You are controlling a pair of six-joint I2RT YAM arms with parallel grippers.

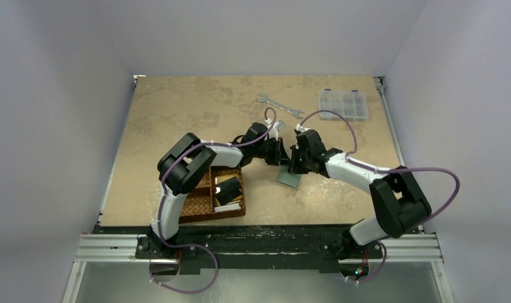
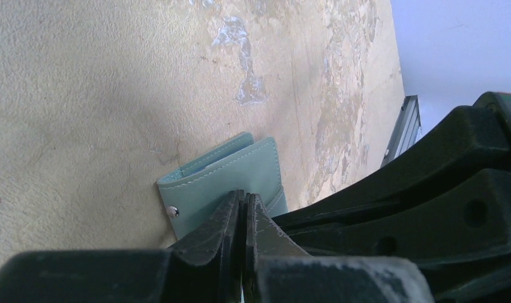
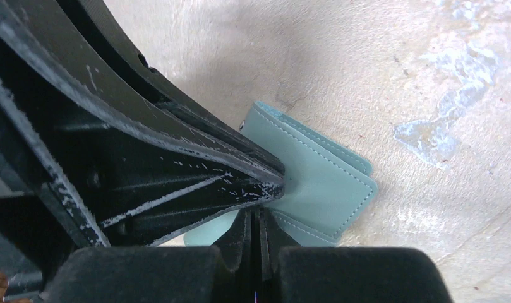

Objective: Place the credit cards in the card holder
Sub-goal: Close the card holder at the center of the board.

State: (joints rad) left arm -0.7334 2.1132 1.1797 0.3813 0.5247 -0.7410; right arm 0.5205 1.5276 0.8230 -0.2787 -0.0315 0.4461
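The card holder point(image 1: 288, 178), a small grey-green wallet, lies folded on the tan table between the two arms. Its pale snap dot point(image 2: 172, 211) shows in the left wrist view. My left gripper point(image 1: 280, 156) is shut, its tips point(image 2: 244, 197) down on the card holder point(image 2: 230, 170). My right gripper point(image 1: 295, 166) is also shut, its tips point(image 3: 256, 214) at the far edge of the card holder point(image 3: 325, 180), close beside the left fingers point(image 3: 177, 164). The credit cards, a black one point(image 1: 228, 187) and a white one point(image 1: 230, 205), lie in the woven basket.
The brown woven basket point(image 1: 199, 211) stands at the front left, under the left arm. A metal wrench point(image 1: 279, 105) and a clear plastic compartment box point(image 1: 343, 103) lie at the back of the table. The right gripper's black fingers point(image 2: 429, 189) fill the right of the left wrist view.
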